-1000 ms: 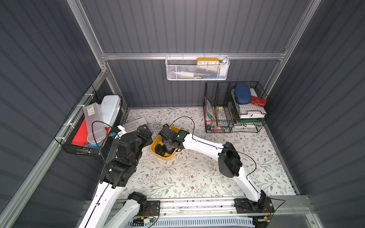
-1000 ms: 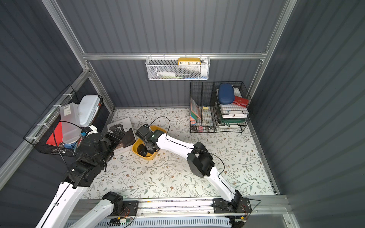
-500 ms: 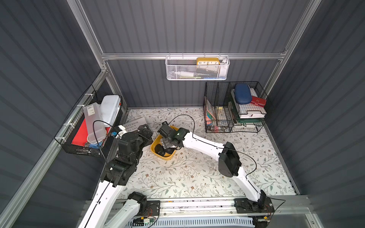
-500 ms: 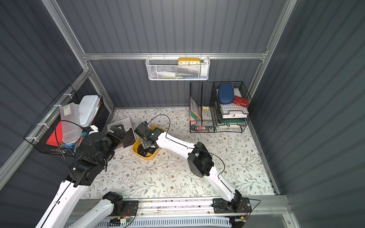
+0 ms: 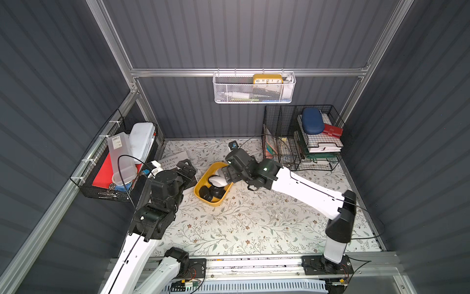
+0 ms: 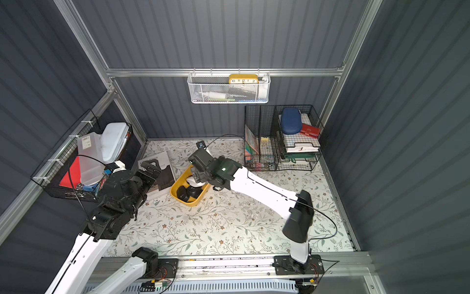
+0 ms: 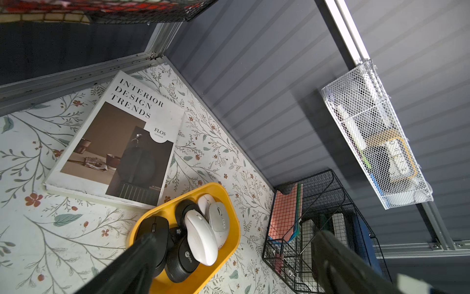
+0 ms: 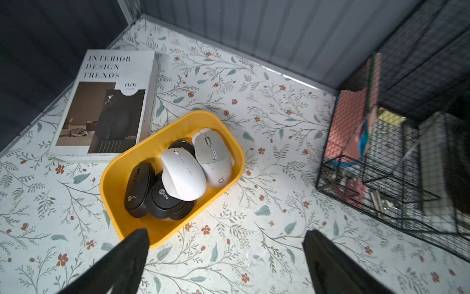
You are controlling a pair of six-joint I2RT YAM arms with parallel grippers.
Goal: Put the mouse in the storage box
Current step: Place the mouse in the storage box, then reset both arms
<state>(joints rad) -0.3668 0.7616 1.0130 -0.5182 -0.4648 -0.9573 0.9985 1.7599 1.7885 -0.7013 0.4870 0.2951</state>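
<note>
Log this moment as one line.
right gripper: open, empty, near box | left gripper: open, empty | white mouse: in box, on black mice | task: looks done

On the table [image 5: 241, 224] the storage box [image 5: 213, 203] sits left of the middle with several mice [image 8: 181, 175] piled in it, a book [image 8: 106, 101] lies just beside its far left edge, a wire rack [image 5: 277, 122] stands in the far right corner, and a mesh basket [image 5: 254, 93] hangs on the back wall above.
</note>
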